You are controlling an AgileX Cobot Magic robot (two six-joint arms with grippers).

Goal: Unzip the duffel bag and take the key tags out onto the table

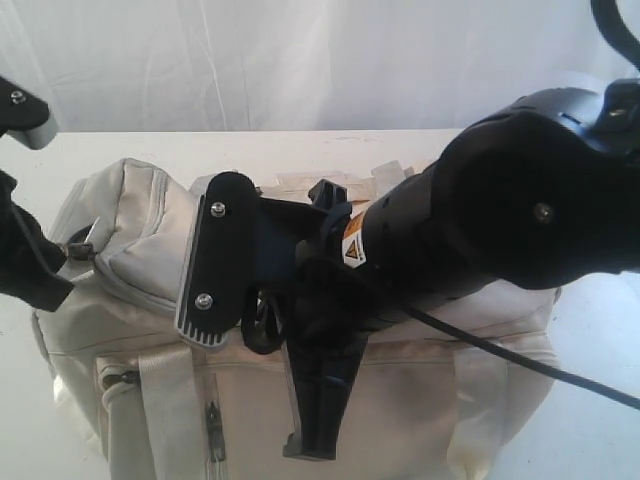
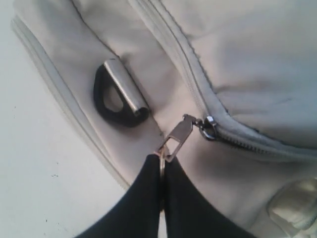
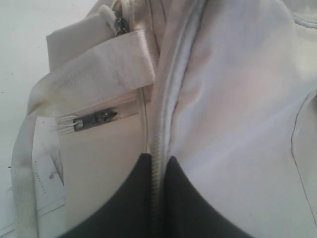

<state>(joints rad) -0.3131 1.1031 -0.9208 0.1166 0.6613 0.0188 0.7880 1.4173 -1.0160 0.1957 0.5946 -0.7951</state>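
The duffel bag (image 1: 400, 410) lies on the white desk (image 1: 300, 145), and the unzipping step is just at its start. In the left wrist view the left pincer (image 2: 161, 161) is pressed together on the metal zipper pull (image 2: 176, 139). The pull is drawn taut away from its slider (image 2: 208, 128), which sits near the bag's end, just beside a D-ring (image 2: 119, 96). The teeth running on from the slider look closed, so the bag is not yet opened.

The right pincer (image 3: 156, 161) reaches across the top of the bag. Its tips are close together on either side of the raised zipper trim (image 3: 166, 99), apparently pinching that ridge to brace the fabric.

The key tags are not visible in any view and are presumably inside the bag.

The next move calls for dragging the pull along the zipper line while the other grip keeps the cloth taut. The pull should run in line with the track so the slider does not jam or slip free.
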